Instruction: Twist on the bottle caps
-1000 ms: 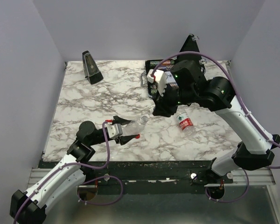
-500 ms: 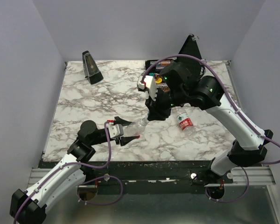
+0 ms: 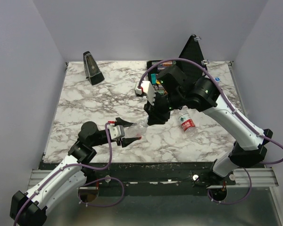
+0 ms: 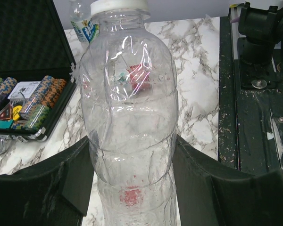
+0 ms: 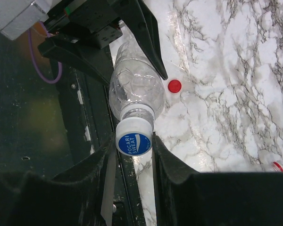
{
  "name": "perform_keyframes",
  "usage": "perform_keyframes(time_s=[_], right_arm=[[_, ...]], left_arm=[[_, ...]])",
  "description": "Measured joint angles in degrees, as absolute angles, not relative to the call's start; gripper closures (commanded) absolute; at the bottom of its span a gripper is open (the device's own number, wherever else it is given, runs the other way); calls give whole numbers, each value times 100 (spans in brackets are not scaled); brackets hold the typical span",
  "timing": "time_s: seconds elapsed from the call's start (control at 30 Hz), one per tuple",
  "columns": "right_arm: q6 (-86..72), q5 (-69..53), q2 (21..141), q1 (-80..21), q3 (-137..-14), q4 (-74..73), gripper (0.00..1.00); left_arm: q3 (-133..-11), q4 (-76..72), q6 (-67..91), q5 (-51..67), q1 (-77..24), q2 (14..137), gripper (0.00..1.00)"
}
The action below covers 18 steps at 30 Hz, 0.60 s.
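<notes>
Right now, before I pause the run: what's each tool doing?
Left tool: closed on the clear bottle.
Right tool: closed on the blue cap at the bottle's neck.

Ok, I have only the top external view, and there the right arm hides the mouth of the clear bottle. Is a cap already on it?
Observer: Yes. The right wrist view shows a blue cap sitting on the neck of the clear bottle.
Operator: Does the right hand hold this cap?
Observer: Yes, the right hand is shut on it, with one finger against each white side of the cap.
Operator: And is the grip of the left hand good?
Observer: In the left wrist view the body of the bottle fills the left hand and touches both fingers.
</notes>
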State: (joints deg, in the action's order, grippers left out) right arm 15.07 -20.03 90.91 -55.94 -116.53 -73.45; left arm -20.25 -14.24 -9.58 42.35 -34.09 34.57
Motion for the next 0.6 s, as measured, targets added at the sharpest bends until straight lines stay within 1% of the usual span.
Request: perform_keyframes(time_s=[0.6], right_arm=[[1516, -1964, 9021, -5592, -11273, -7247, 83]], left_arm=[[-2023, -1308, -840, 4368, -3380, 3446, 65]])
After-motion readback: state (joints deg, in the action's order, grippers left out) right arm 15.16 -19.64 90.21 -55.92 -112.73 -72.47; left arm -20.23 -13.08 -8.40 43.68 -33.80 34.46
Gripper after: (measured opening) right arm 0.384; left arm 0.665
